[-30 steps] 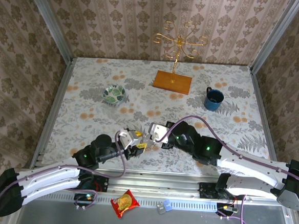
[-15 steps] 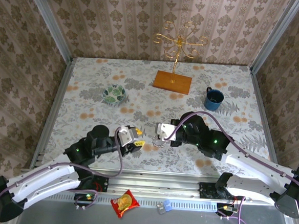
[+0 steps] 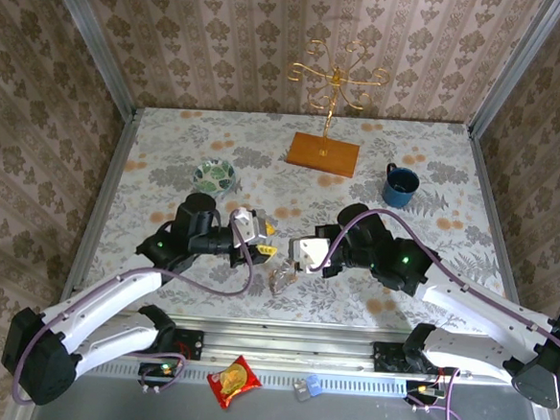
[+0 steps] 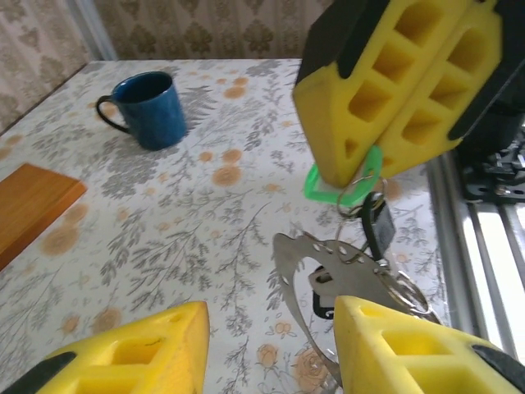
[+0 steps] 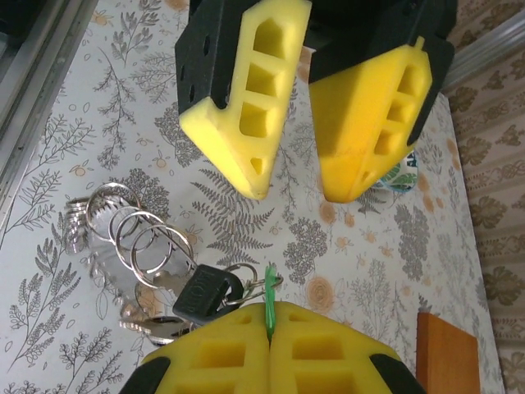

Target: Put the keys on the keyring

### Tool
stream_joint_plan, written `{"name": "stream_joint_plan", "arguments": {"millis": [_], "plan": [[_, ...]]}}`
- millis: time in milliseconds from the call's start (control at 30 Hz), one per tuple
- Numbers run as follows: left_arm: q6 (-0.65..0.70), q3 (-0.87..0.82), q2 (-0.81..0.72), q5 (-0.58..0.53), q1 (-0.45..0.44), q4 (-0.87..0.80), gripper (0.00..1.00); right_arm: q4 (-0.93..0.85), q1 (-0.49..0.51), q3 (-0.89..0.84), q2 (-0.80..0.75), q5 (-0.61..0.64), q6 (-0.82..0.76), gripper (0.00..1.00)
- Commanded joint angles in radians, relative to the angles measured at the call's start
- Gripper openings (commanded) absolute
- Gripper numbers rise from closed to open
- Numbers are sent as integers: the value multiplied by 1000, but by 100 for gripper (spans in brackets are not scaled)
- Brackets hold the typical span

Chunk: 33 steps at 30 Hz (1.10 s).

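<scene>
Apart they come! A second ago the two grippers were nose to nose. Now the left gripper [image 3: 264, 240] has pulled back toward 11 o'clock, its arm swinging up off the near edge and its jaws standing apart. The right gripper [image 3: 294, 256] has barely moved and still holds the keys [image 3: 280, 280]. They now dangle at its 7 o'clock, green head [image 4: 318, 185] pinched between its fingers.

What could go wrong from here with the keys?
1. The right gripper pinches just the thin green key head at its fingertips; the ring bunch hooked to it could tug it loose.
2. Open left gripper sits close opposite; closing in, it may bump the right gripper or catch the wrong ring.
</scene>
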Motion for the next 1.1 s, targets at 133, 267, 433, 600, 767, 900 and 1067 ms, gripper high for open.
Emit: {"name": "stream_joint_plan", "arguments": {"millis": [133, 267, 433, 600, 767, 900, 1067], "plan": [[97, 78, 84, 202, 18, -90, 43, -11, -6, 49, 23, -37, -62, 0], [85, 79, 118, 229, 16, -57, 42, -9, -5, 54, 30, -40, -63, 0], [58, 61, 134, 233, 15, -2, 39, -4, -5, 56, 35, -52, -64, 0], [58, 57, 146, 235, 14, 1, 35, -3, -2, 56, 37, -63, -71, 0], [62, 62, 157, 239, 12, 1, 31, 5, 1, 50, 34, -74, -72, 0], [73, 68, 174, 247, 7, -7, 30, 14, 3, 46, 35, -77, -72, 0], [79, 73, 201, 264, 4, 0, 29, 21, 4, 46, 37, -82, -72, 0]]}}
